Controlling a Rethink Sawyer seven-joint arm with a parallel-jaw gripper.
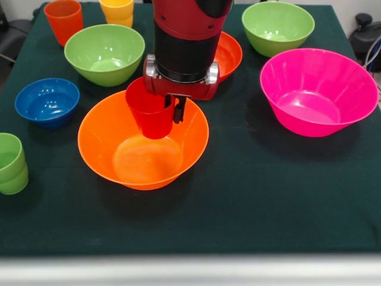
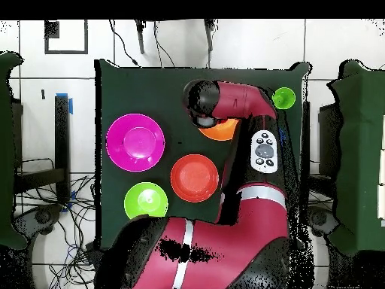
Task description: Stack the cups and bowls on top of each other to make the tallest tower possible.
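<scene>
My gripper [image 1: 171, 108] is shut on the rim wall of a red cup [image 1: 149, 113] and holds it upright over the large orange bowl [image 1: 101, 140], with the cup's base low inside the bowl. Whether the base touches the bowl's floor I cannot tell. In the overhead view the arm hides the gripper and the cup, and only an edge of the orange bowl [image 2: 219, 134] shows. The small blue bowl [image 1: 47, 101] sits to the left. Stacked light green cups [image 1: 12, 164] stand at the left edge and also show in the overhead view [image 2: 284, 98].
A large pink bowl [image 1: 318, 92] [image 2: 135, 141] sits at the right. A red-orange bowl [image 1: 231, 55] [image 2: 195, 177] is behind the arm. Light green bowls [image 1: 105, 53] [image 1: 278, 27], an orange cup [image 1: 63, 21] and yellow cups [image 1: 117, 12] stand along the far side.
</scene>
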